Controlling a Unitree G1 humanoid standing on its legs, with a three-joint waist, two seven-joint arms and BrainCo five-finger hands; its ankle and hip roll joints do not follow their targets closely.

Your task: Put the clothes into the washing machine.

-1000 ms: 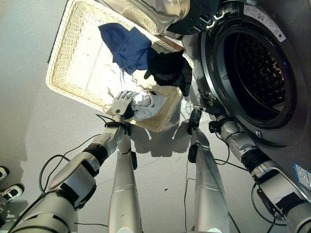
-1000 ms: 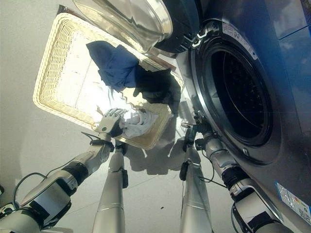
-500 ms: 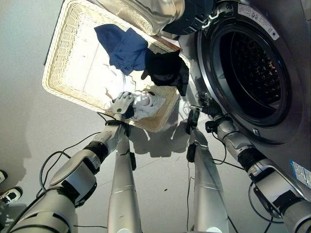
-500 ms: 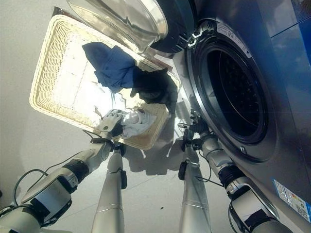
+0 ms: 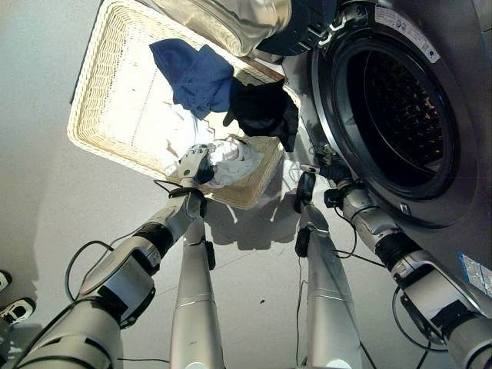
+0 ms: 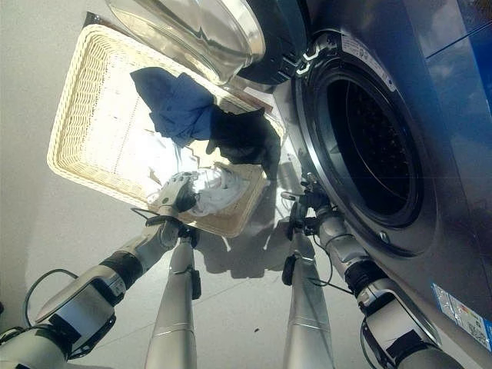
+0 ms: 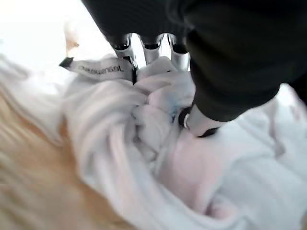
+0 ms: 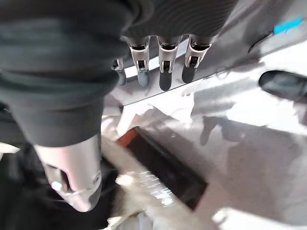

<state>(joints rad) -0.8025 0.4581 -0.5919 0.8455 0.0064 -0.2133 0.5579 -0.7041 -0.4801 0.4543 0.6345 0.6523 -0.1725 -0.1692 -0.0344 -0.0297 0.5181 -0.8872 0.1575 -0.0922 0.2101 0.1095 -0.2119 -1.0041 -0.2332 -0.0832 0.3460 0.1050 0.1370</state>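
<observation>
The left hand point(image 5: 194, 163) is gripping a white garment point(image 5: 234, 160) in the wicker basket point(image 5: 108, 84) — fingers curled into the cloth. The right hand point(image 8: 158, 62) is hanging by the washing machine point(image 5: 400, 115), fingers straight.

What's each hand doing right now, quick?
Left hand: shut on the white garment in the wicker basket.
Right hand: open, holding nothing, near the washing machine.
</observation>
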